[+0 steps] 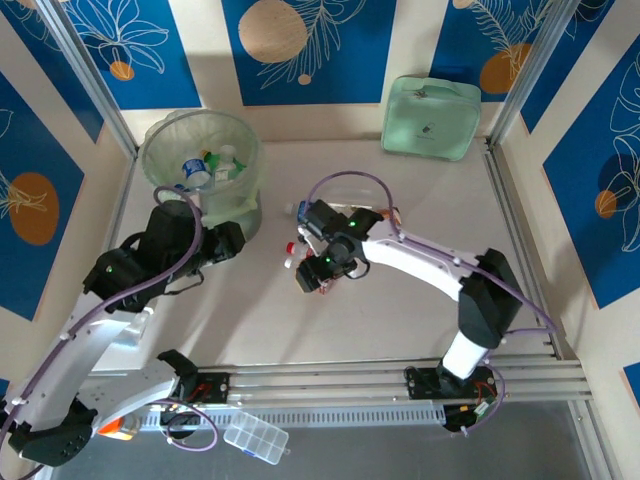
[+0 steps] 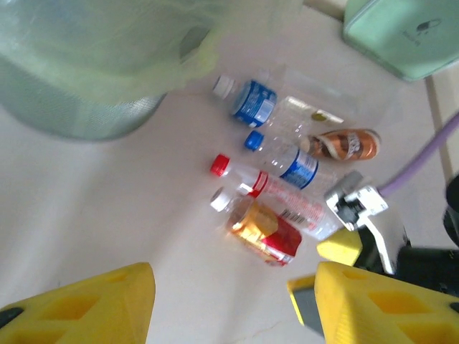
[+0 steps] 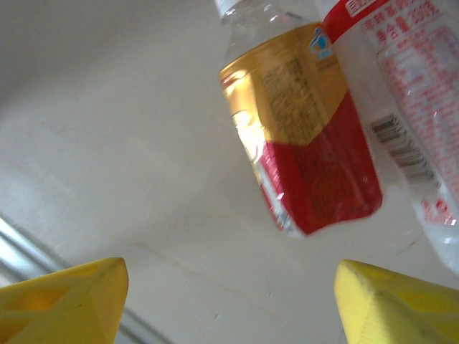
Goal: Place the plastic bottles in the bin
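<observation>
scene: table [image 1: 420, 330] with two arms reaching in from the near edge
bin: bin [image 2: 79, 107] stands upright at the far left of the table, with a pale green bag folded over its rim
bottles in bin: a few bottles [image 1: 203, 170] lie inside, one with a blue label
bottles on table: five lie on their sides in a loose row just right of the bin, caps toward the bin side
row, far end: white-cap blue-label bottle [image 2: 247, 100]
row, next: blue-cap bottle [image 2: 287, 163], with the orange bottle [image 2: 346, 143] just beside its base end
row, next: red-cap bottle [image 2: 276, 195], clear with red print
row, near end: gold-and-red bottle [image 3: 301, 143], white cap, touching or almost touching the red-cap bottle along its side
left gripper: left gripper [image 2: 229, 308] has its yellow fingers well apart with nothing between them. It hovers high above the table beside the bin and points at the row.
right gripper: right gripper [image 3: 229, 287] has its fingers spread wide and holds nothing. The gold-and-red bottle lies just ahead of the tips, not between them. The fingers don't touch it.
right gripper position: at the base end of the two nearest bottles, seen in the left wrist view
mint case: mint case [image 1: 432, 118] stands against the back wall, well apart from the bottles
compartment box: compartment box [image 1: 257, 438] lies past the near rail, off the work area
</observation>
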Motion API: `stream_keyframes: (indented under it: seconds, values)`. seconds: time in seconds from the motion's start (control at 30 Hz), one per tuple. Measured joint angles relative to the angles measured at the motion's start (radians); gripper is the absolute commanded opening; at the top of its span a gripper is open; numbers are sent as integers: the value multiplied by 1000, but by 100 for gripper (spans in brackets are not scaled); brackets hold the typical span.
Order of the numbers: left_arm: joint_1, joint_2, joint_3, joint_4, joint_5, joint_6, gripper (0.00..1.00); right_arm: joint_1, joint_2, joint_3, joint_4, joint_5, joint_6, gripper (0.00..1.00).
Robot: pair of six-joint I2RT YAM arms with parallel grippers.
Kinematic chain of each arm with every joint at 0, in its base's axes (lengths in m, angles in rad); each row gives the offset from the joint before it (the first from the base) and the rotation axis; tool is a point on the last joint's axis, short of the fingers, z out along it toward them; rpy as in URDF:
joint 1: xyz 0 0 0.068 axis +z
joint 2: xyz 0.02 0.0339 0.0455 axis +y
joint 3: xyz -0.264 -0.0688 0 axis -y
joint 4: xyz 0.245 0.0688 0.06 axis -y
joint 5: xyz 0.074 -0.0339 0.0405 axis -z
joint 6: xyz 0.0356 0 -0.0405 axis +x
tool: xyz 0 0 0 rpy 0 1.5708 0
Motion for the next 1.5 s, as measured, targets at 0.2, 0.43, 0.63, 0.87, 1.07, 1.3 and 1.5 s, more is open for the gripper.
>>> stream_keyframes:
  seconds: [0.2, 0.43, 0.63, 0.87, 1.07, 1.3, 1.5]
  values:
    - [0, -33, 4, -82, -14, 2, 62, 23, 113, 51, 16, 134, -46, 83]
    - [0, -52, 8, -132, -18, 5, 62, 36, 188, 73, 32, 192, -99, 82]
    - [0, -51, 8, -143, -18, 12, 62, 49, 209, 73, 36, 190, -107, 80]
    - [0, -51, 7, -143, -18, 27, 62, 54, 209, 26, 81, 178, -106, 76]
    - [0, -50, 7, -141, -18, 45, 63, 52, 211, 13, 113, 154, -108, 66]
    - [0, -36, 3, -137, -18, 65, 64, 52, 209, 10, 133, 135, -110, 57]
    - [0, -39, -14, -104, -3, 75, 66, 52, 121, -53, 150, 103, -106, 56]
